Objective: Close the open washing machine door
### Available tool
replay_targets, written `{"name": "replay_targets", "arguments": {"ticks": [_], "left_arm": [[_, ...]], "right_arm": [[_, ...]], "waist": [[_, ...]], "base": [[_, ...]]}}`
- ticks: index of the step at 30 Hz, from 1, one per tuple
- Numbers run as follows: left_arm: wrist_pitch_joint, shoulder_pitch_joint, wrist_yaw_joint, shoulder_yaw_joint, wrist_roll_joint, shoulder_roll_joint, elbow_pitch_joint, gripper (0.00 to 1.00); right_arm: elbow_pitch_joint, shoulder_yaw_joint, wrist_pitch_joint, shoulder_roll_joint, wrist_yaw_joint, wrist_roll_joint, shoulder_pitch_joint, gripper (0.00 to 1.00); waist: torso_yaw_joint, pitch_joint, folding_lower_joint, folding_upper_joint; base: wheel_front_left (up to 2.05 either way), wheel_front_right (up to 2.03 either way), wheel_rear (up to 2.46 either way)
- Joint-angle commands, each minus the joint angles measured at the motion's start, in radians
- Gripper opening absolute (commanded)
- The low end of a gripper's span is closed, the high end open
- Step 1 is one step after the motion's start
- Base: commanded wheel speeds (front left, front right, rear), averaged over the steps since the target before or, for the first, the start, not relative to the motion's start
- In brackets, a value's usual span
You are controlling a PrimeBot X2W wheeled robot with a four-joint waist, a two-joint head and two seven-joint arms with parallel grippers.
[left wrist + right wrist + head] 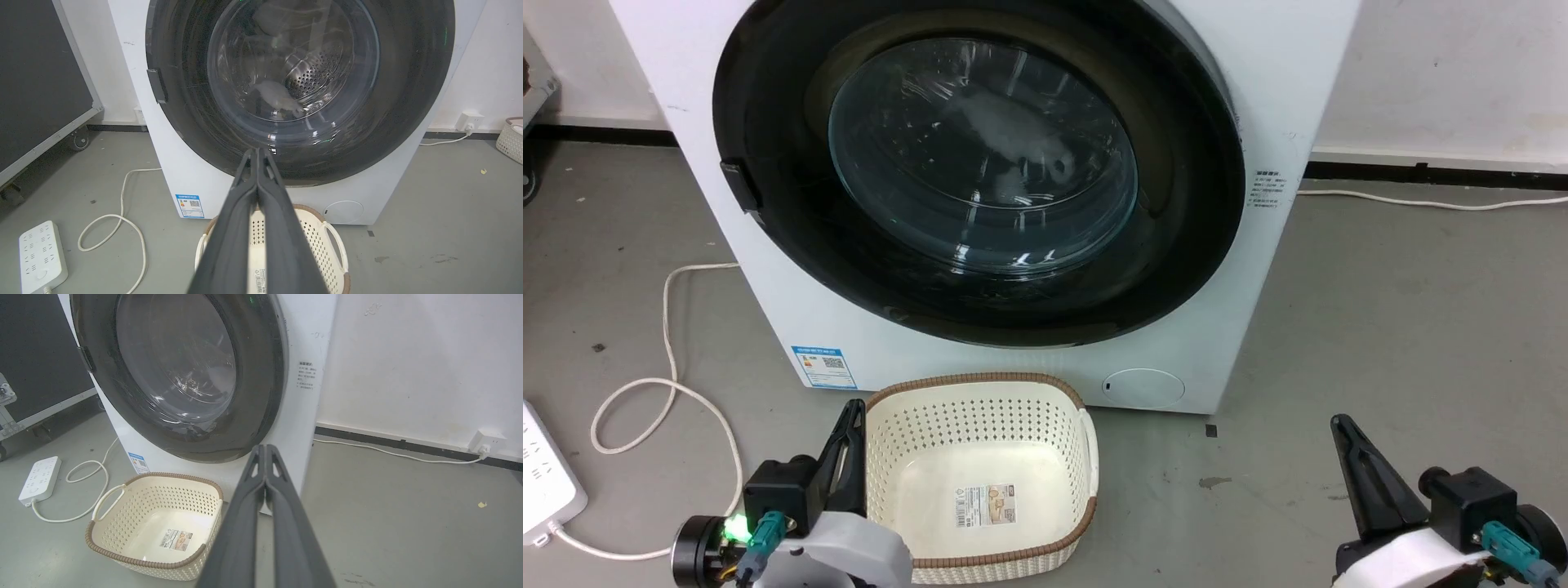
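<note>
Pinched together, left tool (854,411) and right tool (1340,426) face washing machine door (980,163).

Basket (980,416) below door (980,155), open floor (1380,343) rightward

One white washing machine (1282,82) with one round washing machine door (980,155). One cream laundry basket (980,420) before the machine. One power strip (543,474) left of it. Two white cords: left cord (670,327), right cord (1421,200). Two grippers: left gripper (854,416), right gripper (1341,429).
</note>
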Motion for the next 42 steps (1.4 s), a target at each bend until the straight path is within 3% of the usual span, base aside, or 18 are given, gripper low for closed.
{"name": "replay_targets", "arguments": {"ticks": [1, 42], "left_arm": [[0.008, 0.011, 0.004, 0.006, 0.006, 0.0, -0.009, 0.0], [0.092, 0.022, 0.011, 0.041, 0.061, -0.003, -0.064, 0.0]], "right_arm": [[-0.009, 0.003, 0.008, 0.003, 0.0, -0.009, -0.015, 0.0], [-0.023, 0.019, 0.092, 0.005, -0.001, -0.041, -0.034, 0.0]], "waist": [[0.0, 0.0, -0.0001, 0.0], [-0.009, -0.005, -0.0001, 0.0]], "base": [[0.0, 0.0, 0.0], [0.0, 0.0, 0.0]]}}
